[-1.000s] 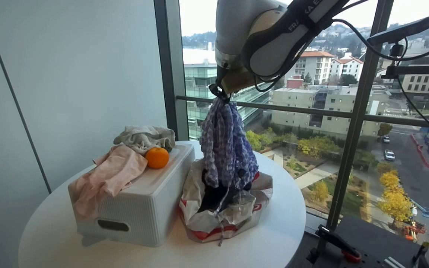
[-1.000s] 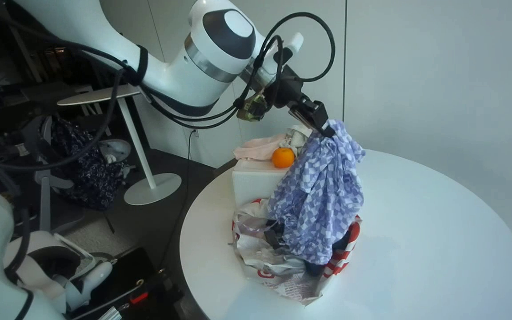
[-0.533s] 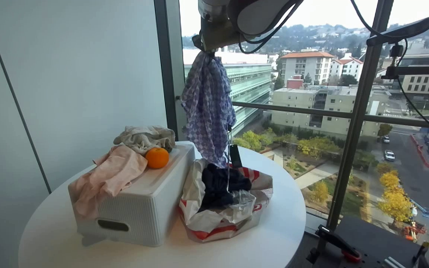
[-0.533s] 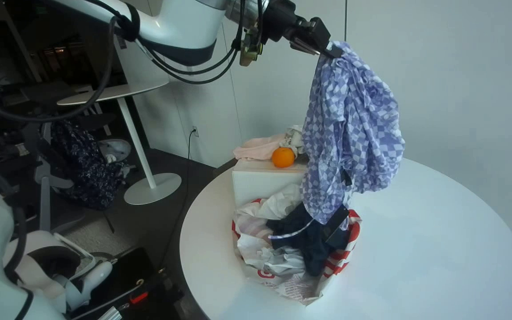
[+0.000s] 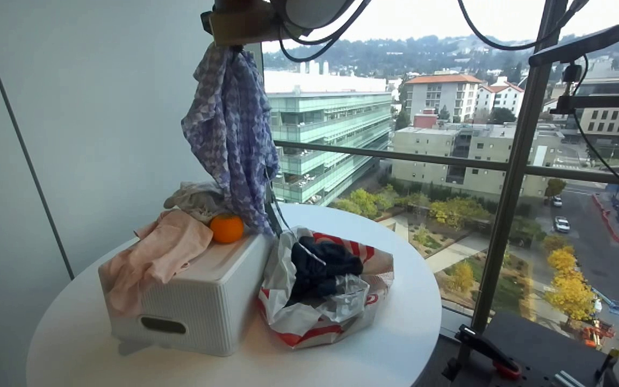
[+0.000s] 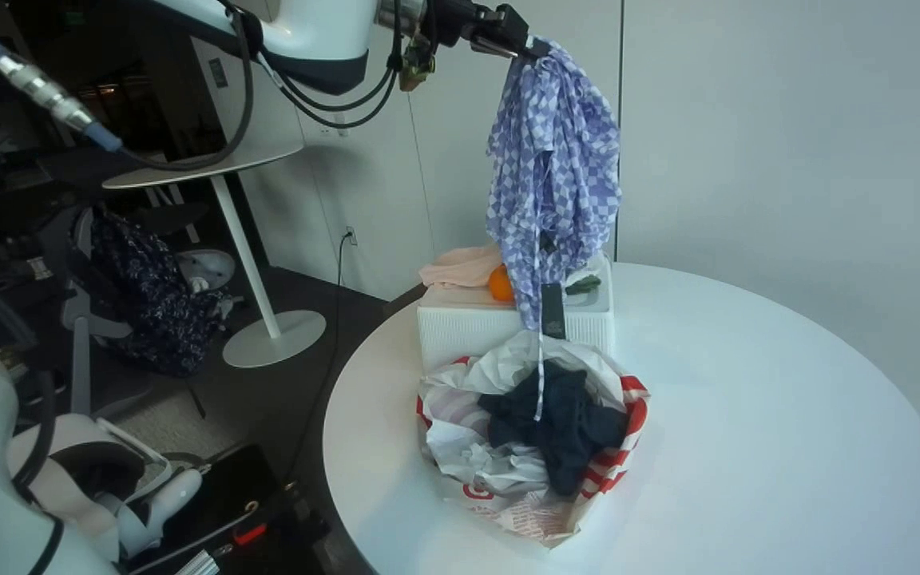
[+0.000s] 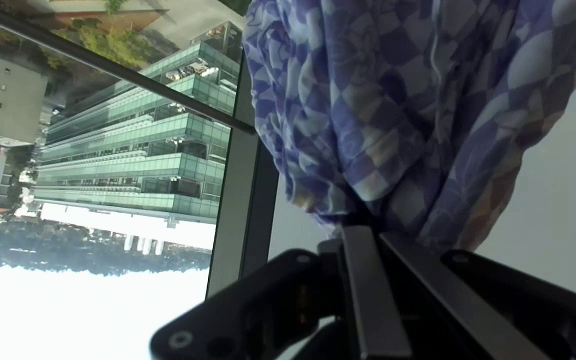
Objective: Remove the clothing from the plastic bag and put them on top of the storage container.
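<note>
Checked garment [image 6: 560, 148]: pinched in the hand [image 6: 537, 49], upper middle of an exterior view; hangs high, presumably so its cord [image 6: 541, 375] clears the bag [image 6: 536, 517], lower middle. Box [image 6: 468, 329], centre: likely destination.

A round orange fruit [image 5: 227, 229] shows in both exterior views, above the round white table [image 6: 763, 415]. A thin-topped white pedestal table [image 6: 268, 157] stands well apart. Beyond a dark-framed glass window [image 5: 518, 145] are a green-glazed building [image 5: 333, 129], yellow-leaved trees [image 5: 570, 285] and a white car [image 5: 561, 224].
</note>
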Controlling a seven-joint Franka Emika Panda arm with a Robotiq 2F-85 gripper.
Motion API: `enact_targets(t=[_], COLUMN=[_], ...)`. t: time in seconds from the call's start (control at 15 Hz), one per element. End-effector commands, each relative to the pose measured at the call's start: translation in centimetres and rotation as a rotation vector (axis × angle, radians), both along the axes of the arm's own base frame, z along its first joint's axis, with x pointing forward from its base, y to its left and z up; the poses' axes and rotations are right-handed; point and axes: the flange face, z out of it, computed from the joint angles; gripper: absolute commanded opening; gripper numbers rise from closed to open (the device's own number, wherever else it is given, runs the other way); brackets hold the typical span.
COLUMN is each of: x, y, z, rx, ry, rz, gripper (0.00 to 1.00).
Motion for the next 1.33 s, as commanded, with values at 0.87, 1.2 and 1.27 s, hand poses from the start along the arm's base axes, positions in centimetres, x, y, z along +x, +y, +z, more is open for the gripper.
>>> enact_targets(t=[0.87,1.2,1.27], x=[-1.3,-2.8,-2.9], y=[7.2,5.2,4.3], z=[-17.1,-12.8,-12.2], rx=[0.200,0.127,0.115], ry=[0.278,0.233,0.229], rz=[0.253,0.249,0.232], gripper=[0.32,0.69,0.76])
